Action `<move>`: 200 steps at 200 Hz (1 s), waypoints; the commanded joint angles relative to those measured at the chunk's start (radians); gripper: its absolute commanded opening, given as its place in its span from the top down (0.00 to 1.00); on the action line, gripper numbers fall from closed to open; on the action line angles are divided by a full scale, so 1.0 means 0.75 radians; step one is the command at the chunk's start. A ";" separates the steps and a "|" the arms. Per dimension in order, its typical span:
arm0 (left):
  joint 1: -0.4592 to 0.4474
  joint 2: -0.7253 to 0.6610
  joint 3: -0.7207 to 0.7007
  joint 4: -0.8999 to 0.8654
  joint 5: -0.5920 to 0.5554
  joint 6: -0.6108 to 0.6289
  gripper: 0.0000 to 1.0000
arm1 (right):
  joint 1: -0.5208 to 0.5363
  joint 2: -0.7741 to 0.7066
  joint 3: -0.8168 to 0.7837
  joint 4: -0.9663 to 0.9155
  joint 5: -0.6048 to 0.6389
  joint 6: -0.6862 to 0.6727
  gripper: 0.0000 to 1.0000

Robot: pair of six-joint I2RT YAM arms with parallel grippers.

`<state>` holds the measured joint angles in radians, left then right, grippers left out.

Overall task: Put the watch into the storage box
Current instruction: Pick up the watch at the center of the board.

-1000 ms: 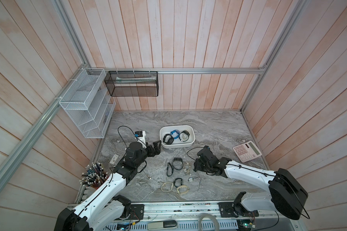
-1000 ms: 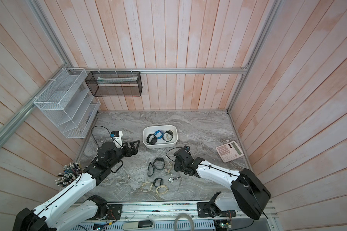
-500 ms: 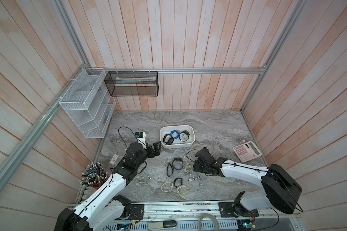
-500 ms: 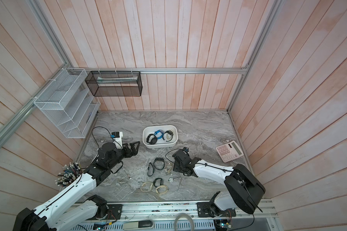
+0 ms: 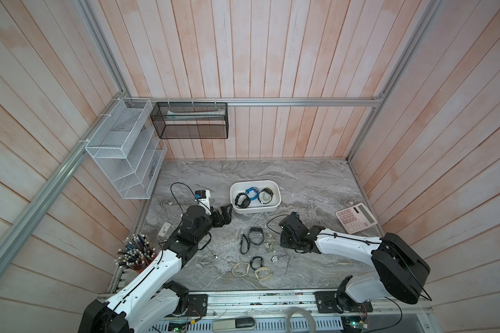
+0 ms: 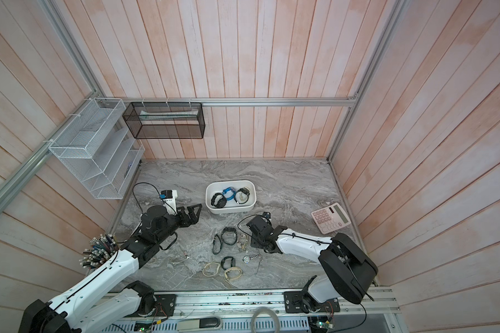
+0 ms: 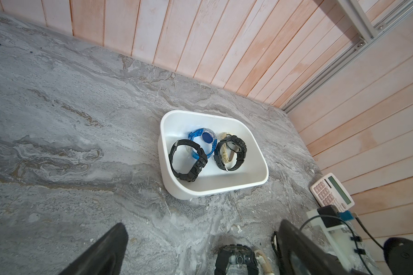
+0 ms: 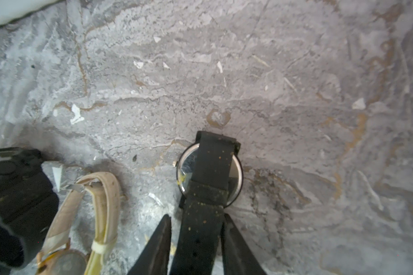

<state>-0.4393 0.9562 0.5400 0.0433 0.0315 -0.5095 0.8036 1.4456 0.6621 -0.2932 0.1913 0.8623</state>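
The watch (image 8: 212,164) lies on the surface (image 8: 295,83), outside the box (image 5: 257,210) but near its front wall, under the right pincer (image 8: 197,215). That pincer's jaws stand either side of the strap (image 8: 205,233), close against its edges. Whether they truly pinch it I cannot tell. The left pincer (image 5: 226,214) hangs released beside the box's end, jaws wide and grasping nothing.

The hold looks like the weak point. The jaws bear on the strap's thin edges, and a soft band squeezed that way is likely to fold or roll, so the watch may slide out during the lift. The round case (image 8: 187,171) sits beyond the fingertips. Once off the surface it would probably droop and swing, which could pull the strap loose or knock the case against the box's rim on the way over.

The fingertips are down at the surface, so any further drop risks scraping it. The cream watch (image 8: 100,202) lies just beside the strap, and a sideways drift during the lift might snag and drag it. The box holds several watches, so a low release could land this one on them, or tip it back over the rim
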 commanded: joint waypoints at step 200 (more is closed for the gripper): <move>0.004 -0.060 -0.034 -0.074 -0.003 -0.012 0.00 | -0.023 -0.146 0.425 -0.122 0.257 -0.444 0.93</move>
<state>-0.4393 0.9382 0.5354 0.0235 0.0467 -0.5171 0.8013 1.3285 0.9096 -0.4118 0.3408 0.6308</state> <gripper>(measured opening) 0.996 0.228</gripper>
